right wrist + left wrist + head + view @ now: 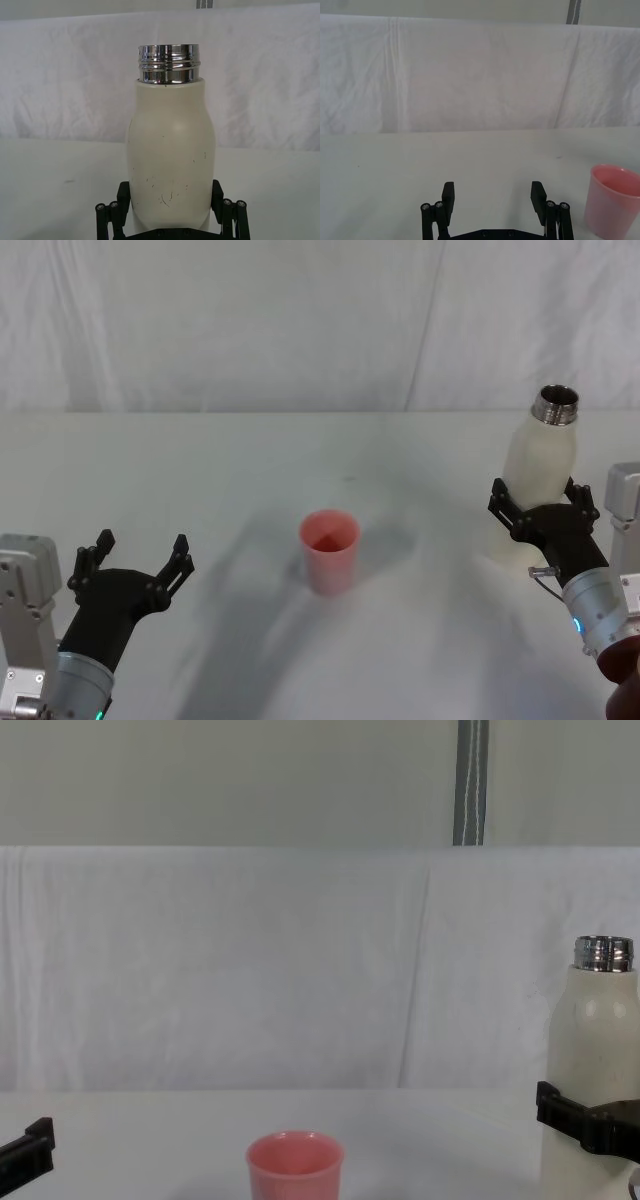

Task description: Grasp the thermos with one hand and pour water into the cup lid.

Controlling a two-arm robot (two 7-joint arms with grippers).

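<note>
- Right black-fingered gripper (541, 505) straddled the tall cream-white steel-necked thermos (541, 455) low on its body; smooth, probably heavy, likely slippery.
- Left gripper (136, 552) hung spread, idle, near the small pink cup lid (329, 550).

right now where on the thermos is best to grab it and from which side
Low on the straight body of the thermos, below the rounded shoulders, coming level from the robot's side. It stands upright with its steel neck open, so a low side grip leaves the mouth free to tip toward the cup lid. The right gripper already straddles it there.

Cream thermos (541, 462), steel neck; pink cup lid (330, 550).
</note>
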